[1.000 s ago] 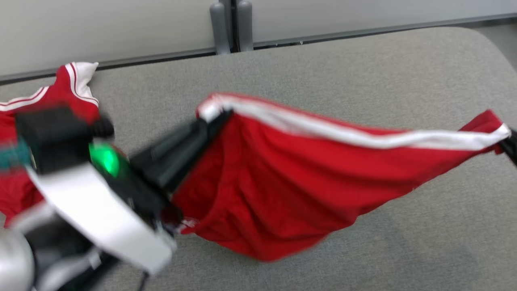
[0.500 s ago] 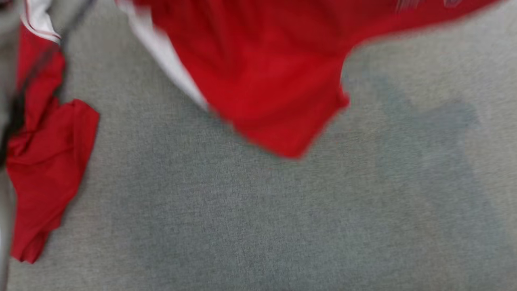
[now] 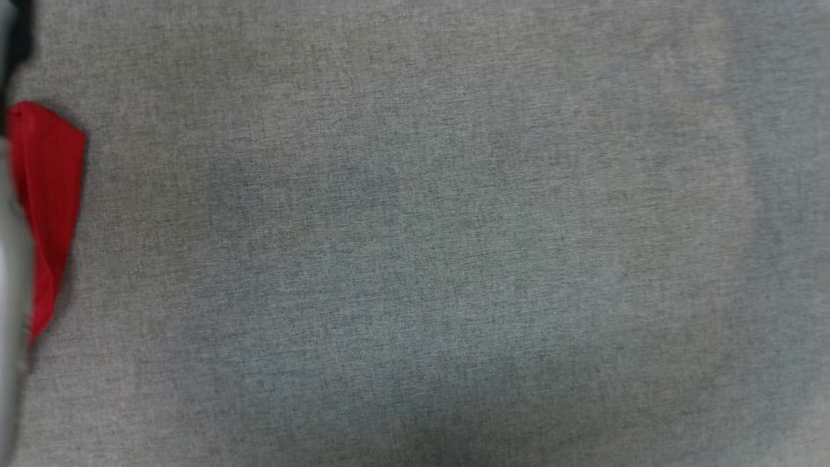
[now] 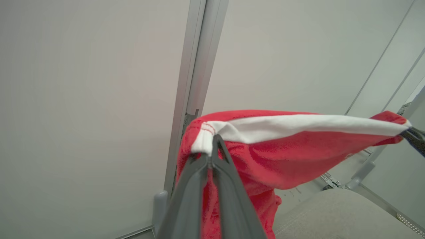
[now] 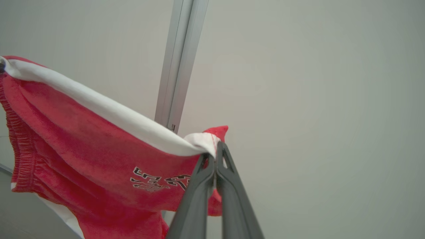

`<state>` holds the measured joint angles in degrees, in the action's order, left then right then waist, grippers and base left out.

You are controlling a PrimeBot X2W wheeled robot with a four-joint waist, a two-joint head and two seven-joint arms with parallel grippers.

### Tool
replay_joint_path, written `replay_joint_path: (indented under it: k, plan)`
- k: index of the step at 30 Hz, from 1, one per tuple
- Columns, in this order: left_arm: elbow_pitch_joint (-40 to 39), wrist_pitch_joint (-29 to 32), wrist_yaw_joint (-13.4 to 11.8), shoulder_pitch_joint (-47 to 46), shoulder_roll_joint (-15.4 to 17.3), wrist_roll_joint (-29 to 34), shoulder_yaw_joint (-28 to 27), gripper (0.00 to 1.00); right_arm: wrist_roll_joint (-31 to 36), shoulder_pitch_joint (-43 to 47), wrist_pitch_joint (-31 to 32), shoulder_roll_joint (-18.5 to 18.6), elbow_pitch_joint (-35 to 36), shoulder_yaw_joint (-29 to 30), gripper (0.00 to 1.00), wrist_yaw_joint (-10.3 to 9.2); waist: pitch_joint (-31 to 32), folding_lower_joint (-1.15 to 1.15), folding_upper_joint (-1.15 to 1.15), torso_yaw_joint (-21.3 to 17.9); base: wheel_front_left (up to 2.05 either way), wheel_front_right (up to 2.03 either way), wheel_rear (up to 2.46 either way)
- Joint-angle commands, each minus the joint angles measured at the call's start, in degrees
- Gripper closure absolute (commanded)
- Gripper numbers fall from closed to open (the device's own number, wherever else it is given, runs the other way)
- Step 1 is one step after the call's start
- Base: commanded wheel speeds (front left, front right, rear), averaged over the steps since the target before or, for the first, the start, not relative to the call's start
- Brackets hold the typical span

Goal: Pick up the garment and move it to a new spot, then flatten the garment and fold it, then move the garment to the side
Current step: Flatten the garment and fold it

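The garment [image 4: 285, 156] is a pair of red shorts with a white side stripe, hanging in the air stretched between my two grippers. In the left wrist view my left gripper [image 4: 212, 146] is shut on one white-trimmed corner, and the other arm's dark fingertips [image 4: 413, 137] pinch the far corner at the right edge. Seen from the right wrist, the right gripper [image 5: 217, 149] is shut on its corner of the garment [image 5: 83, 146], whose black printed mark and elastic waistband face the camera. The cloth sags below the taut stripe.
Grey fabric-covered table [image 3: 415, 259] lies below the head camera. A second red cloth [image 3: 45, 194] lies at its left edge, beside a blurred pale arm part [image 3: 10, 292]. Behind the garment stand a pale wall and a metal post [image 4: 196, 66]; a table corner [image 4: 332, 212] sits below.
The head camera has swung down over the table, so the whole picture shifted. The held garment has gone out past the top of that view, and the red cloth at left has slid to the edge.
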<state>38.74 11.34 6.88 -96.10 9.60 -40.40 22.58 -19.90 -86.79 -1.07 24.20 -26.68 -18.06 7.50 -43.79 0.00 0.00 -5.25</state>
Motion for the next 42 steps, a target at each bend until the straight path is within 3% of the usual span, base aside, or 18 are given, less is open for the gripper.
replay_joint_path:
  k: [1,4,8,12,18,20,23,27,31,36,42]
  plan:
    - [1.0,-0.9,0.4,3.1,-0.2,-1.4,0.8,1.00,0.3,2.9,-2.0,1.2,-1.1,-1.7,1.00,-0.01,-0.4,0.00,0.00,0.5,0.00,0.00,0.00]
    - [-1.0,-1.5,0.7,9.3,0.0,-6.0,4.7,1.00,-0.3,9.8,-6.2,3.9,-1.7,-6.3,1.00,-0.01,0.5,0.00,0.00,0.9,0.00,0.00,0.00]
    - [-6.9,-0.1,0.6,19.3,3.1,-13.0,9.7,1.00,-1.8,18.8,-9.4,7.7,-0.2,-10.1,1.00,-0.01,2.4,0.00,0.00,1.1,0.00,0.00,0.00]
    - [-17.7,2.5,0.6,32.7,9.1,-22.1,15.7,1.00,-6.1,32.4,-10.9,11.8,4.0,-12.7,1.00,-0.01,7.8,0.00,0.00,1.1,0.00,0.00,0.00]
    - [-30.9,4.0,0.6,53.2,18.5,-31.1,18.8,1.00,-10.1,51.2,-9.3,15.6,11.5,-13.4,1.00,-0.01,19.3,0.00,0.00,-0.3,0.00,0.00,0.00]
    - [-34.7,2.6,-1.2,60.4,21.5,-30.7,19.8,1.00,-9.7,57.2,-8.5,16.5,13.3,-12.7,1.00,-0.01,23.5,0.00,0.00,-0.9,0.00,0.00,0.00]
    - [-39.9,-2.3,-6.1,73.2,24.4,-29.9,21.1,1.00,-9.3,67.3,-7.4,16.3,15.3,-11.3,1.00,-0.02,29.3,0.00,0.00,-1.7,0.00,0.00,0.00]
    - [-45.0,-11.0,-13.1,89.2,25.3,-30.2,21.5,1.00,-8.4,80.7,-6.5,15.4,17.4,-7.7,1.00,-0.09,34.3,0.00,0.00,-1.7,0.00,0.00,0.00]
    - [-47.5,-18.4,-18.1,100.7,24.5,-30.3,21.9,1.00,-7.4,93.4,-5.1,14.6,20.9,-3.2,1.00,-0.17,36.4,0.00,0.00,-0.8,0.00,0.00,0.00]
    - [-52.5,-23.0,-20.0,106.6,21.1,-31.6,21.6,1.00,-5.7,100.4,-1.9,13.8,28.9,2.8,1.00,-0.15,35.3,0.00,0.00,0.3,0.00,0.00,0.00]
    - [-57.8,-23.1,-19.2,103.2,19.6,-34.5,17.4,1.00,-4.6,92.4,4.4,16.0,37.9,2.7,1.00,-0.02,31.7,0.00,0.00,3.1,0.00,0.00,0.00]
